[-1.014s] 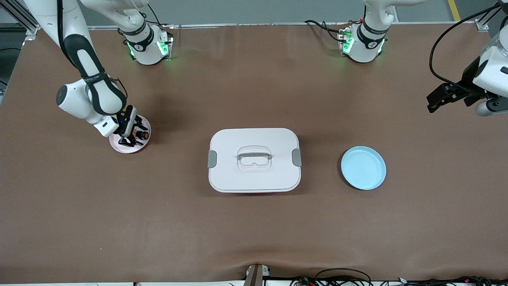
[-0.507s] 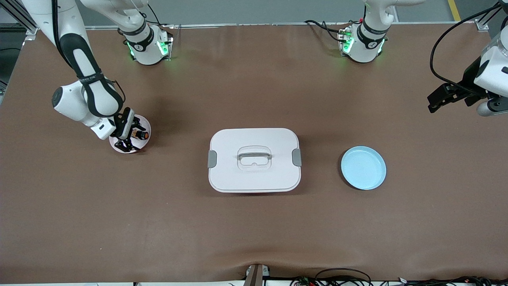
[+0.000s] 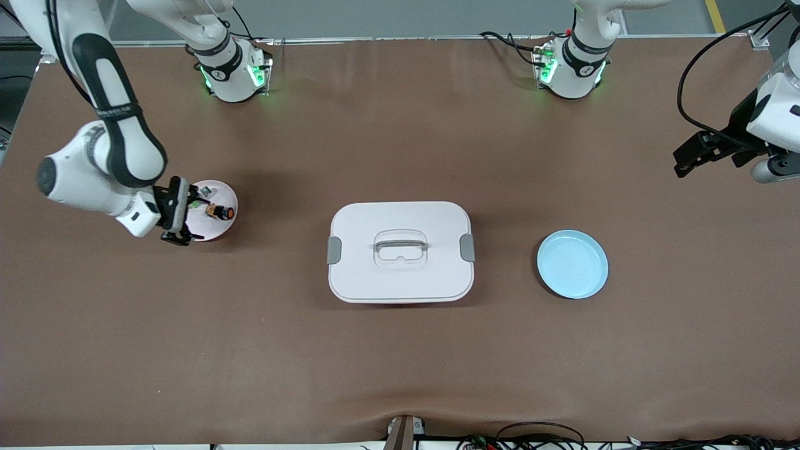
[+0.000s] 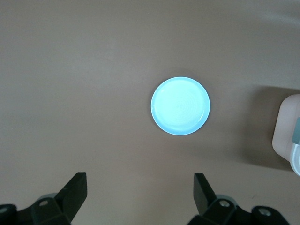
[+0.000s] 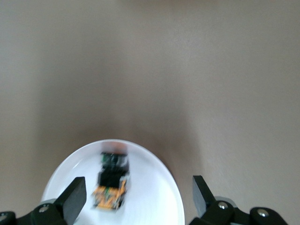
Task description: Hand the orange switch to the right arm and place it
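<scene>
Looking at right gripper point(image 3: 181, 219): we see wide-open jaws holding nothing.
Orange switch point(image 3: 220, 212): lies on the pink plate point(image 3: 219, 194), just past those jaws.
Left gripper point(image 3: 687, 159): we see open, empty jaws, waiting.

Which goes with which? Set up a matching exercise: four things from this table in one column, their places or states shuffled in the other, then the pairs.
1. orange switch
2. blue plate
3. right gripper
4. white lidded box

A. open, at the pink plate's edge
B. lying on the pink plate
C. mid-table, between the two plates
D. bare, toward the left arm's end

Pairs: 1-B, 2-D, 3-A, 4-C
</scene>
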You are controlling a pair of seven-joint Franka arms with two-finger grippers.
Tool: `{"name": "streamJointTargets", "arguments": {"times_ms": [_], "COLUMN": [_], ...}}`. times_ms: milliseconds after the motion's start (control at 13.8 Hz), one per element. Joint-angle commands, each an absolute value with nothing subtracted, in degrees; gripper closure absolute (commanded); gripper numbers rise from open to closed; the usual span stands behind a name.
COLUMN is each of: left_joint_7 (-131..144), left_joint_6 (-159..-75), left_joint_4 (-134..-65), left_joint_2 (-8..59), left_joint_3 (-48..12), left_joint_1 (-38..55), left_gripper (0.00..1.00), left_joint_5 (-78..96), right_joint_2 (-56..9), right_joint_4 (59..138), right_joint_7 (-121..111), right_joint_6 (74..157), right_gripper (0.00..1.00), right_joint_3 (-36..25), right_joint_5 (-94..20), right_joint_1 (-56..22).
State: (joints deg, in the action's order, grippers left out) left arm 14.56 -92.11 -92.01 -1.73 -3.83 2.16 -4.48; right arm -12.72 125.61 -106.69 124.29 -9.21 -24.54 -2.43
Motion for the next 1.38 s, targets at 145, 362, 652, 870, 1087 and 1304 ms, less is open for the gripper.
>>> {"name": "streamJointTargets", "arguments": {"times_ms": [145, 362, 652, 870, 1087, 1304], "left_joint_7": [13.4, 13.4, 8.4, 6.7, 4.8, 4.9], "left_joint_6": [-91.8, -91.3, -91.2, -90.2, -88.9, -87.9], "left_joint_4": [-92.5, -92.5, -92.5, -92.3, -92.2, -92.3], "left_joint_2": [-2.7, -3.1, -3.3, -3.3, -3.4, -4.3], "left_joint_3": [-4.0, -4.0, -4.1, -4.3, -4.3, -4.2], "left_joint_1": [1.8, 1.8, 2.1, 2.2, 2.2, 2.2], "left_gripper": [0.0, 0.0, 0.0, 0.0, 0.0, 0.0], "left_joint_5": [-4.5, -4.5, -3.7, -2.0, -0.6, -0.6], "right_joint_2": [-10.5, -10.2, -10.2, -9.1, -8.7, -9.0], "right_joint_4": [113.6, 107.3, 102.3, 101.9, 97.8, 90.9], "right_joint_7": [-86.5, -73.6, -55.6, -36.6, -19.9, -20.1], "right_joint_6": [106.4, 97.8, 92.6, 91.8, 87.7, 80.9], "right_gripper": [0.0, 0.0, 0.0, 0.0, 0.0, 0.0], "right_joint_3": [-9.5, -9.3, -9.1, -9.1, -9.1, -9.3], "right_joint_5": [-11.5, -8.0, -5.1, -5.6, -4.1, -0.4], "right_joint_1": [-2.3, -2.8, -3.0, -3.0, -4.5, -3.3]}}
